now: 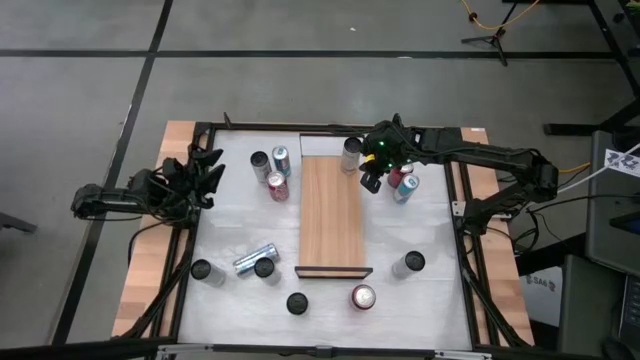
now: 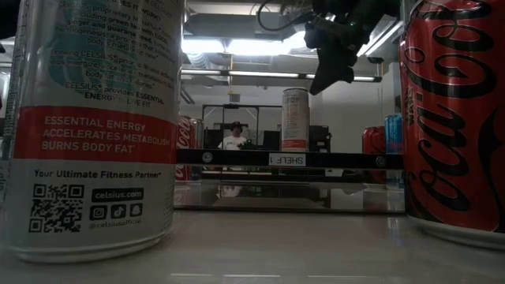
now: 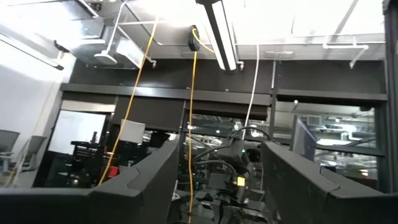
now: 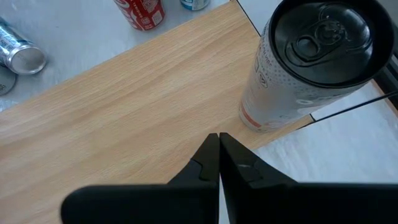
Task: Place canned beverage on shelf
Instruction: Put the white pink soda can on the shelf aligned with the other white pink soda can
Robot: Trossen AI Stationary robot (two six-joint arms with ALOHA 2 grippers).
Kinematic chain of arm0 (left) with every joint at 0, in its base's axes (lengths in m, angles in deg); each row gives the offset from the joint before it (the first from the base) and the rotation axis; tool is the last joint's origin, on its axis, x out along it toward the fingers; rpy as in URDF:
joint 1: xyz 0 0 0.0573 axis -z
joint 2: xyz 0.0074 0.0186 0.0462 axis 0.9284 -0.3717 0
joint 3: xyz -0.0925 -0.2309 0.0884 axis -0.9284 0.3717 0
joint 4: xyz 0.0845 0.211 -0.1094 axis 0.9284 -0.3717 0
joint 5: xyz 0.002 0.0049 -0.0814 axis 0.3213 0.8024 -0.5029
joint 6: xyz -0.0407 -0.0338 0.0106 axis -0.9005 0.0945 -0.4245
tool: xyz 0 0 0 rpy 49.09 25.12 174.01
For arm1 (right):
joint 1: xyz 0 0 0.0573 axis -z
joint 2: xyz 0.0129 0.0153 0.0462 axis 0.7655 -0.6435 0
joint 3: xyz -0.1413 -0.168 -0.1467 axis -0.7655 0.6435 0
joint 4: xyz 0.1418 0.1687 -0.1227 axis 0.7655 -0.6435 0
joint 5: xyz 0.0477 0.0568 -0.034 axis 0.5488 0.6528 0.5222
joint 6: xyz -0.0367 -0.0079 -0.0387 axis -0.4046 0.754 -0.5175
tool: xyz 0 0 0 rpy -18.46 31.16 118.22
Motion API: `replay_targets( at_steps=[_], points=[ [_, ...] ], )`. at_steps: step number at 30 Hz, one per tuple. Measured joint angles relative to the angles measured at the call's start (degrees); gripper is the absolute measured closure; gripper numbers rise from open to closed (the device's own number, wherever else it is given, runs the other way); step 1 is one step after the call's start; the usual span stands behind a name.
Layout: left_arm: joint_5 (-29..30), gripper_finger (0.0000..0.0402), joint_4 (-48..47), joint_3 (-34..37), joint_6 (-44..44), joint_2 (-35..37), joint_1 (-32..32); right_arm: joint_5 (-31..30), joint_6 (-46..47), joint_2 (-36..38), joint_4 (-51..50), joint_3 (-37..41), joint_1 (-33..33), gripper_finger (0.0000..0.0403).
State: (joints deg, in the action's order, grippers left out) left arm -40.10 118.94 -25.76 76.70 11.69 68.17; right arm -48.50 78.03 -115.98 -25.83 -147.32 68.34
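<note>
The shelf is a light-brown plank lying along the middle of the table, and its dark lip faces the low view. A pale canned beverage with a black top stands upright on its base at the shelf's far right corner. My right gripper hangs shut above the shelf's right edge, just near of that can and apart from it. At the table's left edge, my left gripper is open, tilted upward with nothing between its fingers.
Loose cans stand left of the shelf and right of it, beside my right gripper. More stand along the near side, and one lies on its side. Two near cans fill the low view's sides.
</note>
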Motion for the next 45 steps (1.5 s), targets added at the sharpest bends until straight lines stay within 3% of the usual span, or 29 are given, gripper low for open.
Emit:
replay_targets(
  at_steps=[8,12,16,23,27,36,45],
  points=[
    [-0.41,0.0125,0.02,0.0,-1.8,0.0,-0.02,0.0,0.0,0.0,0.0,0.02,0.0,0.0402],
    [-0.48,0.0118,2.98,0.0,-7.48,0.0,-0.02,0.0,0.0,0.0,0.0,0.02,0.0,0.0402],
    [-0.45,0.0117,6.19,0.0,-7.71,0.0,-0.01,0.0,0.0,0.0,0.0,0.02,0.0,0.0402],
    [8.64,0.0117,9.18,0.0,-10.52,0.02,-0.02,0.0,0.0,0.0,0.0,0.02,0.0,0.0402],
    [10.61,0.0117,8.17,-0.8,-12.76,-2.56,-0.01,0.0,0.0,0.0,0.02,0.02,0.0,0.0402],
    [16.03,0.0117,-6.43,-17.23,-8.95,-18.43,-0.01,0.0,0.0,0.0,0.79,0.02,0.0,0.0402],
    [20.78,0.0117,-32.51,-36.79,-8.54,-28.69,-0.56,-0.01,0.0,0.0,1.49,0.02,0.0,0.0402]
  ],
)
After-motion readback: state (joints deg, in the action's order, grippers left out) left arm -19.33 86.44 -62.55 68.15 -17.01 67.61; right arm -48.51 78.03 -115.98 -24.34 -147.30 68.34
